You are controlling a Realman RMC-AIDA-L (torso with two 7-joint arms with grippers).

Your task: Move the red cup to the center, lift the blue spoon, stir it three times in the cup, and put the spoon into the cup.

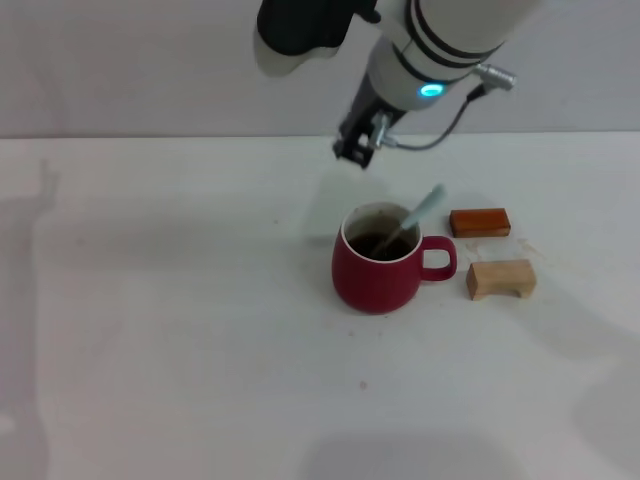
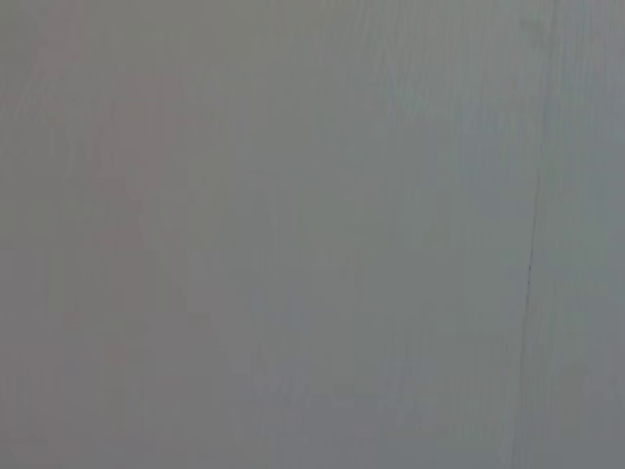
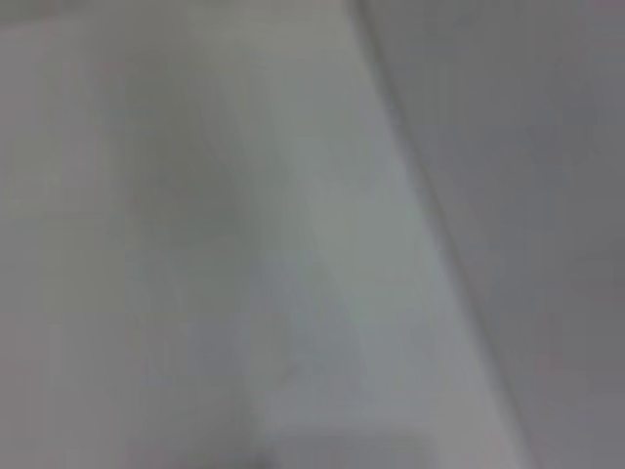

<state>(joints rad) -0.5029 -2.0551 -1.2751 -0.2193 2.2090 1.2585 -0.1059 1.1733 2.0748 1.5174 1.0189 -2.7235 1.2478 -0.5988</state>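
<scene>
Resting in the red cup (image 1: 376,272), the blue spoon (image 1: 420,213) looks placed; right gripper (image 1: 358,148) hovers above, holding nothing, its opening unclear.

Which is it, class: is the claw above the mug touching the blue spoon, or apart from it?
Apart. The head view shows bare table between the right claw and the blue spoon, which leans inside the red cup.

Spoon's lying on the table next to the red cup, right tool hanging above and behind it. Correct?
Not quite. The head view shows the blue spoon standing in the red cup, its handle leaning on the rim towards the wooden blocks. The right tool does hang above and behind the cup.
</scene>
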